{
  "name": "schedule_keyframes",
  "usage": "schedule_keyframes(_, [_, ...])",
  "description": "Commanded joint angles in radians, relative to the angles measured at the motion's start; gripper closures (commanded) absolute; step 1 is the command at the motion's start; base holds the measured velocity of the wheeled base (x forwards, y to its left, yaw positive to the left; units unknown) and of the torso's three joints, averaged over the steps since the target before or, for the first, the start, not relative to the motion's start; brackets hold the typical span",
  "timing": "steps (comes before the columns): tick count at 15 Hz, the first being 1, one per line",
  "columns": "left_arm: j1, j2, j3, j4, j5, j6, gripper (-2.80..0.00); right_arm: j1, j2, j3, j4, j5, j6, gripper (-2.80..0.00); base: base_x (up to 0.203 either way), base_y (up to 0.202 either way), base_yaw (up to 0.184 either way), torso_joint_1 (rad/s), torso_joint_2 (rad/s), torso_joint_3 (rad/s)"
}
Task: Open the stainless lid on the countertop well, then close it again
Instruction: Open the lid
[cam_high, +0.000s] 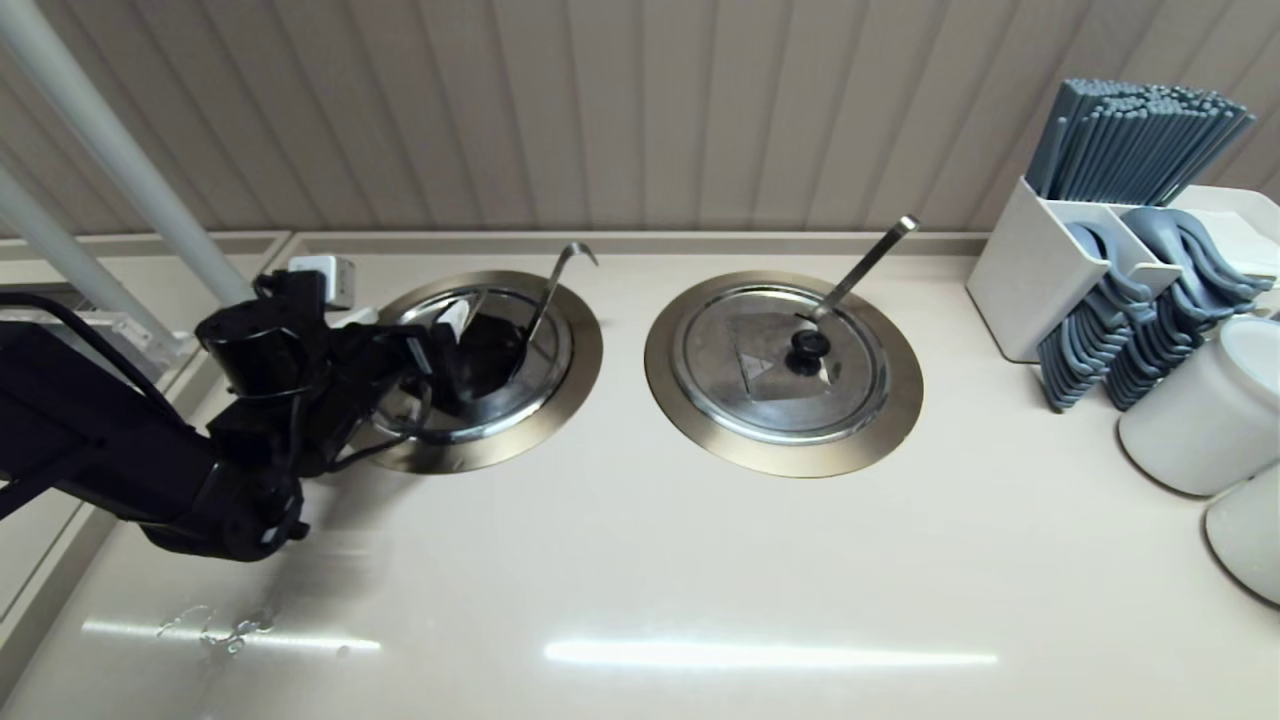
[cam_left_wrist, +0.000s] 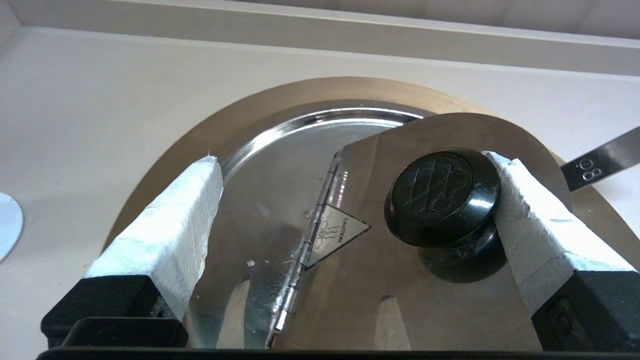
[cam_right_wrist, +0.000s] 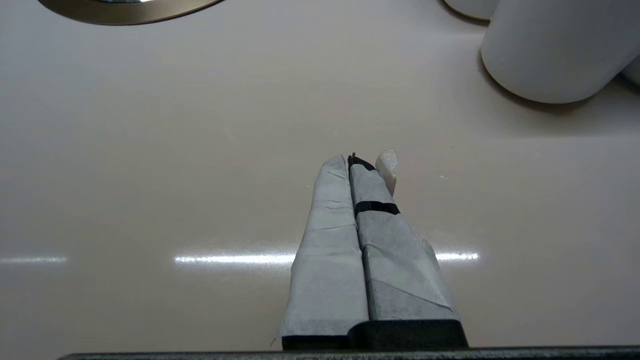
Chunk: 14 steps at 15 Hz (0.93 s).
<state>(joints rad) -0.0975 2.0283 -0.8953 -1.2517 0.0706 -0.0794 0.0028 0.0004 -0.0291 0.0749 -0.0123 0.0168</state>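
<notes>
Probably a canteen or buffet serving counter; two lidded wells (cam_high: 690, 400) with ladles sunk into a beige countertop (cam_high: 640, 580); racked chopsticks (cam_high: 1135, 135), stacked spoons (cam_high: 1130, 330), white bowls (cam_high: 1205, 410) alongside.

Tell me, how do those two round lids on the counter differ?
The stainless lid has the open left gripper straddling its knob; the twin lid sits untouched. The stainless lid's ladle handle is thin and hooked; the twin lid's is straight. Both are round steel with black knobs.

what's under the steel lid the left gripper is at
Only a dark opening shows: the stainless lid's hinged half is raised over the countertop well. The left gripper is open around the black knob.
</notes>
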Motion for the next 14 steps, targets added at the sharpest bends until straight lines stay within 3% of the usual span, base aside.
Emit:
schedule_keyframes(1, [0.015, 0.003, -0.007, -0.005, 0.005, 0.000, -2.80, 0.000, 0.001, -0.001, 0.000, 0.000, 0.000, 0.00, 0.000, 0.000, 0.000, 0.000, 0.00, 0.000])
schedule_keyframes(14, [0.069, 0.012, -0.036, -0.005, 0.005, 0.000, -2.80, 0.000, 0.001, 0.000, 0.002, 0.000, 0.000, 0.00, 0.000, 0.000, 0.000, 0.000, 0.00, 0.000])
